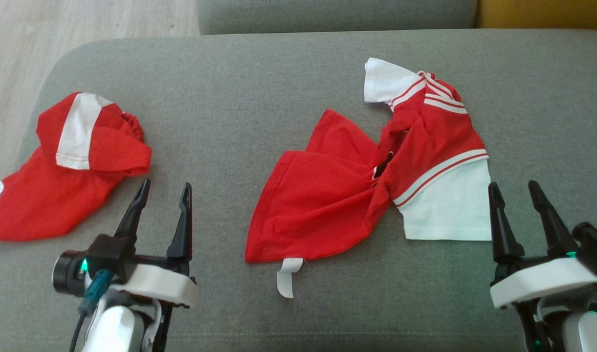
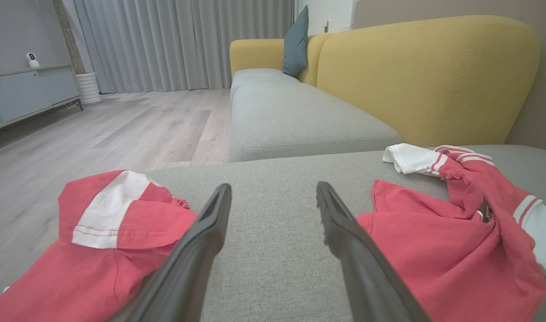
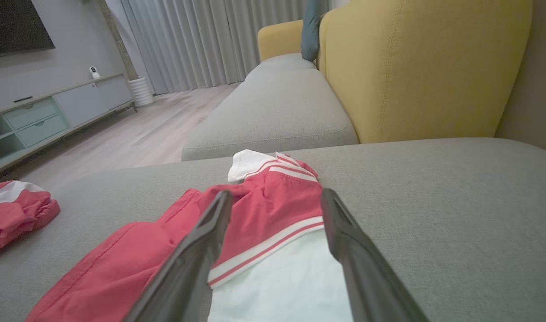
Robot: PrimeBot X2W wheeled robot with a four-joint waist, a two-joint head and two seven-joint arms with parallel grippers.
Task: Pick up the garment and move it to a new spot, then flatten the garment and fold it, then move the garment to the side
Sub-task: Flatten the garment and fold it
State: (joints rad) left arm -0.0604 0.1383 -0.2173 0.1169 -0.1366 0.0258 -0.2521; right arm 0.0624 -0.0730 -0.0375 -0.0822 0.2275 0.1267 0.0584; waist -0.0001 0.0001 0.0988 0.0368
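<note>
Red-and-white garment (image 1: 327,195), long axis 7 to 1 o'clock, lies at 9 o'clock of the nearer right gripper (image 1: 520,188); it and the left gripper (image 1: 162,188) gape empty.

Seen on the left gripper (image 1: 166,184): two long black fingers (image 1: 132,215), broad at the root and tapering to slim tips. They sit on a black bracket (image 1: 115,247) above a white rounded wrist shell (image 1: 156,286). A black cylindrical module (image 1: 65,272) is on the outer side, with a small green light (image 1: 84,265) next to it. A teal connector (image 1: 97,287) leads into a dark cable (image 1: 77,333). The forearm (image 1: 113,330) is pale and smooth.

The right gripper (image 1: 513,184) has matching black fingers, a second white shell (image 1: 542,281), a green lamp (image 1: 570,254) and a dark block (image 1: 594,244) outboard. In the wrist views the fingers look matte dark grey.
</note>
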